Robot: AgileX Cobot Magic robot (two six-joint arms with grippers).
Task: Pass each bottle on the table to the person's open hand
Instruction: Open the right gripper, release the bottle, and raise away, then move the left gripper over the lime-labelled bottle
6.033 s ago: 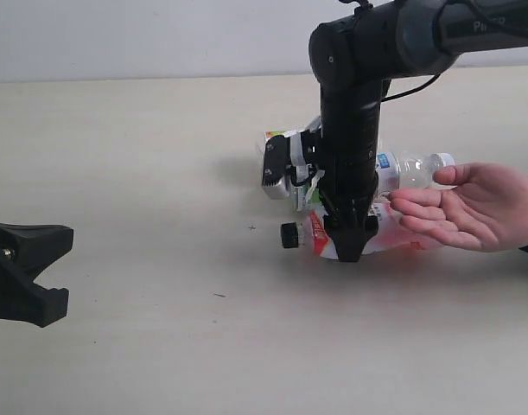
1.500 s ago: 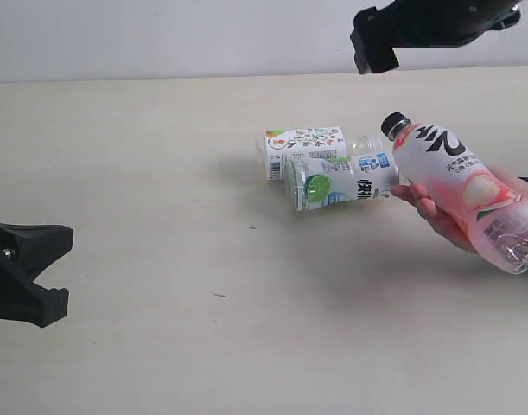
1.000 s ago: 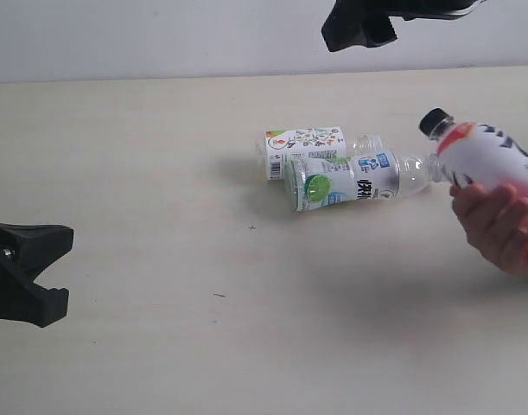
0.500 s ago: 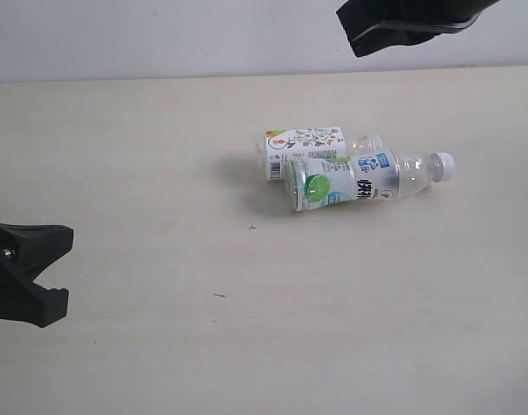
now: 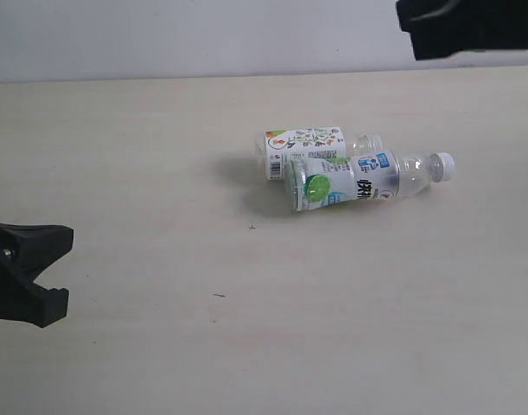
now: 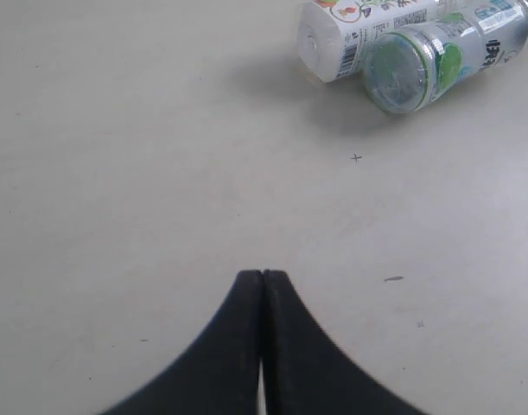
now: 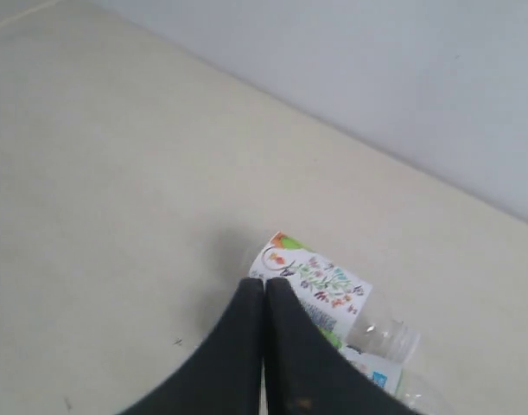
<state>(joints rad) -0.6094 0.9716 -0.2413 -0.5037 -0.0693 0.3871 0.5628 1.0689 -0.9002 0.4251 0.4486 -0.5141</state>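
Your right claw (image 7: 264,290) (pressed shut, empty) is nearer; green-lime bottle (image 5: 346,183) lies parallel to far edge, cap toward right edge.

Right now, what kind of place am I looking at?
Probably a robot lab bench: a cream table against a plain wall, a black left gripper and right gripper over it, with a lime-label bottle and a white-label bottle lying there.

Pale grey wall (image 5: 160,35) at back, seemingly plain.
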